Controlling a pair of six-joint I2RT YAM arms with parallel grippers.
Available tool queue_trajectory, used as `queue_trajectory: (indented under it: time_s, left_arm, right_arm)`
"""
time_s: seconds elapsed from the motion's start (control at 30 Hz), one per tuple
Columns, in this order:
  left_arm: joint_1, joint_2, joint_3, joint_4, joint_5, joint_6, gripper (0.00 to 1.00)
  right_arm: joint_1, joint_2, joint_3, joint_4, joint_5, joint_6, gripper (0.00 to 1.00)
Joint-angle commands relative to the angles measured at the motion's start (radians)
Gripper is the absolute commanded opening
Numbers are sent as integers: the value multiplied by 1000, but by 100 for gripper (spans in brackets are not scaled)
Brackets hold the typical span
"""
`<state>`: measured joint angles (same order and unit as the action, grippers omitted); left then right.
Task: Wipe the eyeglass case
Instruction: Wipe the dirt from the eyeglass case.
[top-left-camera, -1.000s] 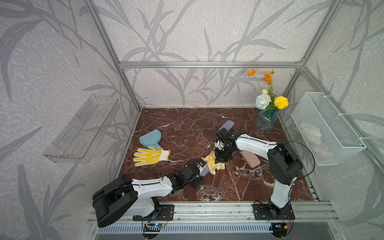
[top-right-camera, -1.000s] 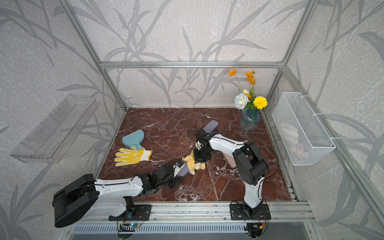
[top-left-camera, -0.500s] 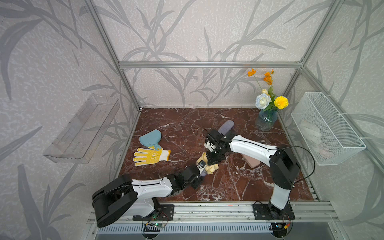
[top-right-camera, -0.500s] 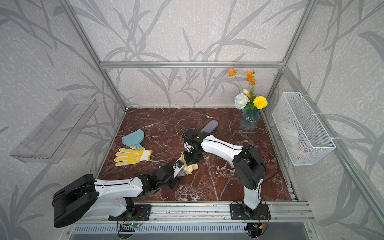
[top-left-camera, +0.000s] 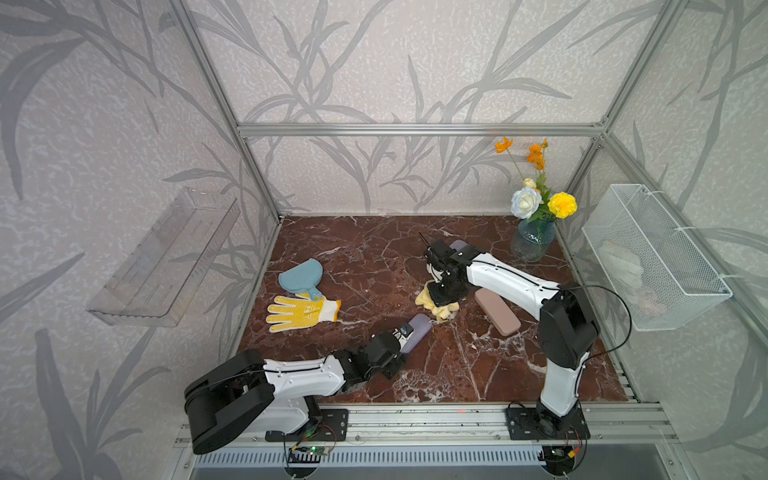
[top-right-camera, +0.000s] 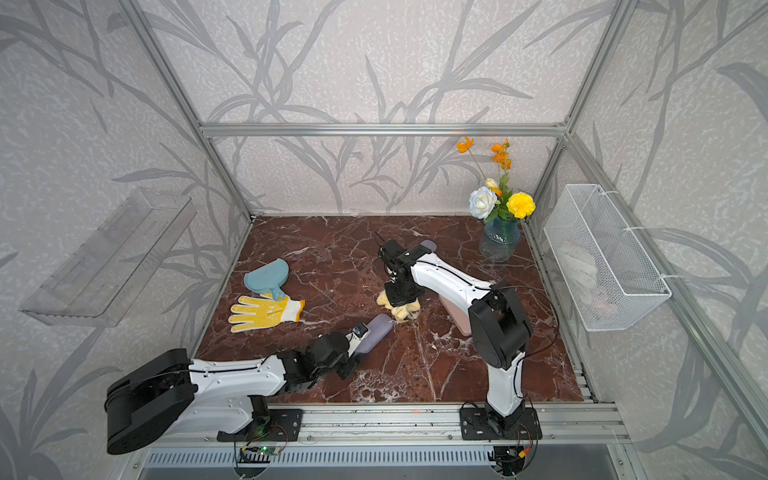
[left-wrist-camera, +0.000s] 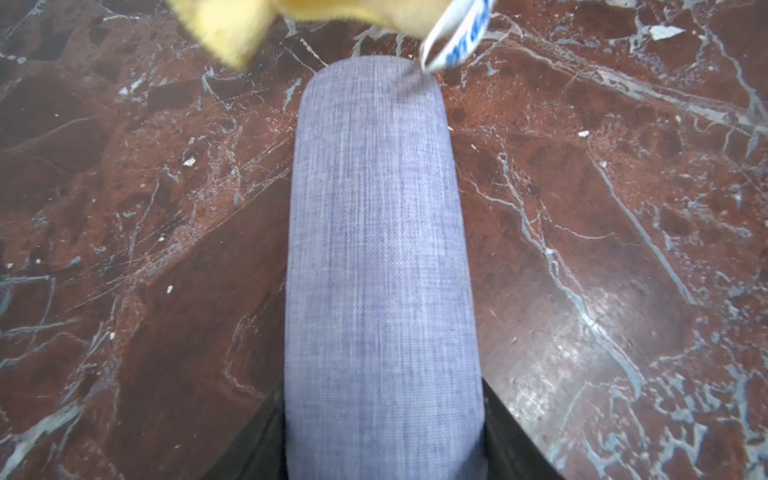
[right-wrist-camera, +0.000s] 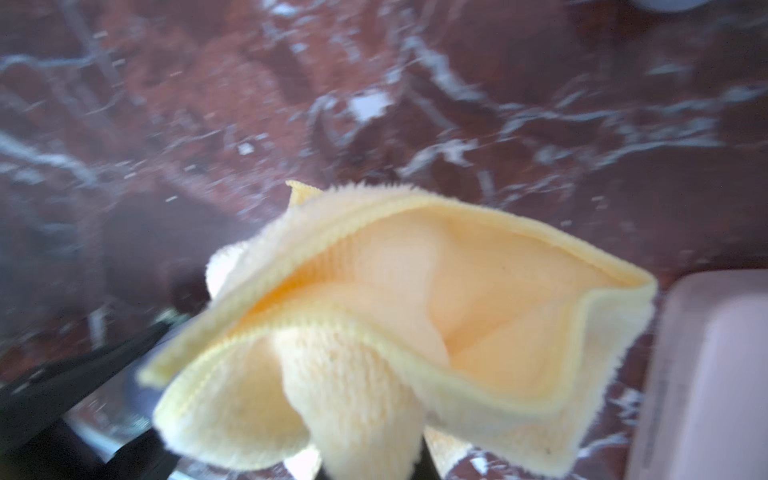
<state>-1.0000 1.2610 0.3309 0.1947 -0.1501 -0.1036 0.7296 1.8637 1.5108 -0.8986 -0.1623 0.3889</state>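
Note:
The eyeglass case (top-left-camera: 419, 330) (top-right-camera: 377, 332) (left-wrist-camera: 382, 249), covered in lavender-grey fabric, lies on the marble floor. My left gripper (top-left-camera: 406, 337) (top-right-camera: 360, 340) (left-wrist-camera: 384, 440) is shut on its near end, with black fingers on both sides. A crumpled yellow cloth (top-left-camera: 436, 308) (top-right-camera: 397, 309) (right-wrist-camera: 415, 332) hangs from my right gripper (top-left-camera: 442, 296) (top-right-camera: 401, 296) (right-wrist-camera: 374, 469), which is shut on it. The cloth hangs just beyond the case's far tip, and its white tag (left-wrist-camera: 457, 37) reaches the tip.
A pink case (top-left-camera: 496, 311) (top-right-camera: 457, 318) (right-wrist-camera: 706, 374) lies right of the cloth. Another lavender case (top-left-camera: 457, 245) shows behind the right arm. At the left are a yellow glove (top-left-camera: 301, 311) and a blue dustpan (top-left-camera: 301, 276). A flower vase (top-left-camera: 532, 245) stands back right, beside a wire basket (top-left-camera: 652, 257).
My right gripper swept the cloth over the case toward the left gripper, then drew it back off the far end. The left gripper and the case stayed in place.

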Motion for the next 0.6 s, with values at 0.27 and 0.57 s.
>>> queue_trajectory:
  time_s: [0.27, 0.57]
  left_arm:
    - [-10, -26, 3, 30, -34, 19, 25]
    - [-12, -10, 4, 35, -40, 22, 24]
  right_arm:
    - [-85, 71, -155, 67, -132, 60, 0]
    - [10, 29, 71, -74, 75, -35, 0]
